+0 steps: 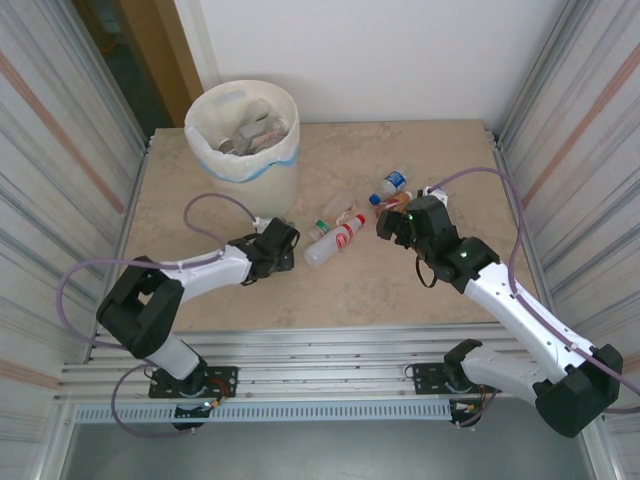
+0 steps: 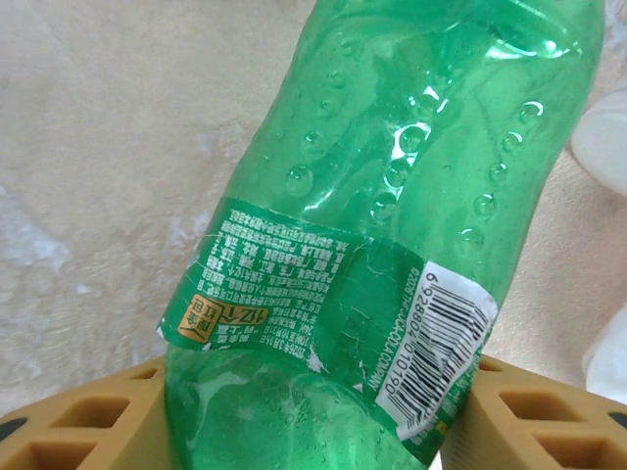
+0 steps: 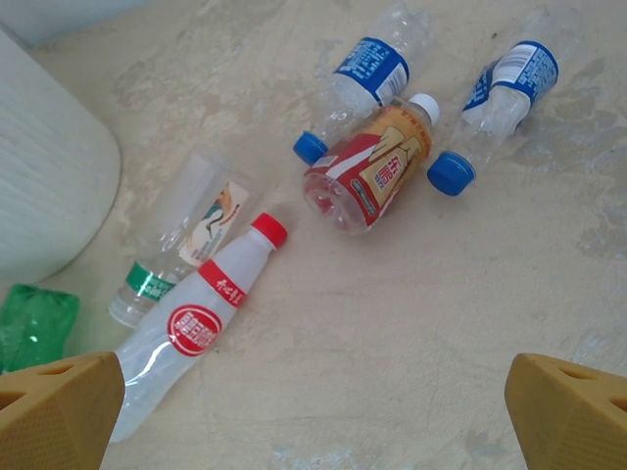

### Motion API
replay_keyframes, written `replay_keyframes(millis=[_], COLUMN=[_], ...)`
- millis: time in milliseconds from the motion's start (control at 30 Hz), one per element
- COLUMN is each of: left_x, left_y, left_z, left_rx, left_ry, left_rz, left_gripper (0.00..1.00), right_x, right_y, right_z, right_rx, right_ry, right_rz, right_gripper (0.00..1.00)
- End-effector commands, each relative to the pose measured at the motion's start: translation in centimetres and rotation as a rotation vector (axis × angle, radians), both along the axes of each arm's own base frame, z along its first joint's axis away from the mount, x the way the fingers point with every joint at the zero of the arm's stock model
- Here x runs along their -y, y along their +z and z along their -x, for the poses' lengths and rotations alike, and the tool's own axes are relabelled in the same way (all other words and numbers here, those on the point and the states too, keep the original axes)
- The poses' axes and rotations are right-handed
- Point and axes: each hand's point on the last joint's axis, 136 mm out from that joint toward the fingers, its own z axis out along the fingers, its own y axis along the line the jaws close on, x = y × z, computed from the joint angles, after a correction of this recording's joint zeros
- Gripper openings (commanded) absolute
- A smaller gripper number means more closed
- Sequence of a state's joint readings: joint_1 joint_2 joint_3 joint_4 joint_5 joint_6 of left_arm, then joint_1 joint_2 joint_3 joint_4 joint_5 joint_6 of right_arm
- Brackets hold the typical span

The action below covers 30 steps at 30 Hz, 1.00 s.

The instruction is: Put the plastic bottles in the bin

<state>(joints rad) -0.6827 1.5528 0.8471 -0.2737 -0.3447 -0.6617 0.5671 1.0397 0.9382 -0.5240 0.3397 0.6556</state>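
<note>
my left gripper pinches a shiny, bumpy green bottle beside the round white bin. my right gripper is spread wide; its camera shows five clear bottles lying flat.

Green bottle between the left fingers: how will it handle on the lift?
The green bottle looks empty, so probably light. Its wall looks thin and creased, so it will likely give under the left gripper. Glossy round body may twist or slip.
</note>
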Motion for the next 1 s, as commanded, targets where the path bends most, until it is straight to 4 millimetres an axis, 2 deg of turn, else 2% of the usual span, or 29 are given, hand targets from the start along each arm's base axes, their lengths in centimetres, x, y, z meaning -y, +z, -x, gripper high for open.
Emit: replay_keyframes(millis=[0, 133, 300, 433, 600, 667, 800, 967], left_x=[-0.8, 0.6, 3.8, 6.6, 8.6, 8.8, 8.1, 4.4], left_y=[1.6, 3.7, 8.2, 13.2, 20.6, 23.8, 28.7, 32.6], left_z=[0.7, 1.3, 1.8, 1.7, 1.1, 0.6, -1.3, -5.5], left_rx=[0.036, 0.076, 0.173, 0.270, 0.390, 0.448, 0.524, 0.578], left_ry=[0.012, -0.051, -0.162, -0.254, -0.327, -0.335, -0.300, -0.149], left_rz=[-0.032, -0.013, 0.031, 0.086, 0.167, 0.179, 0.190, 0.220], left_gripper=[0.36, 0.35, 0.35, 0.35, 0.36, 0.36, 0.36, 0.35], right_x=[0.6, 0.9, 1.0, 1.1, 1.1, 1.1, 1.0, 0.8], right_y=[0.0, 0.2, 0.5, 0.5, 0.5, 0.5, 0.4, 0.4], right_z=[-0.1, -0.1, -0.1, -0.1, 0.0, 0.0, 0.0, 0.2], right_rx=[0.010, 0.017, 0.028, 0.028, 0.029, 0.028, 0.026, 0.022], right_ry=[-0.038, -0.046, -0.054, -0.055, -0.056, -0.057, -0.055, -0.047], right_rz=[-0.008, -0.002, -0.002, -0.001, -0.005, -0.008, -0.015, -0.024], right_gripper=[0.98, 0.98, 0.98, 0.98, 0.98, 0.98, 0.98, 0.98])
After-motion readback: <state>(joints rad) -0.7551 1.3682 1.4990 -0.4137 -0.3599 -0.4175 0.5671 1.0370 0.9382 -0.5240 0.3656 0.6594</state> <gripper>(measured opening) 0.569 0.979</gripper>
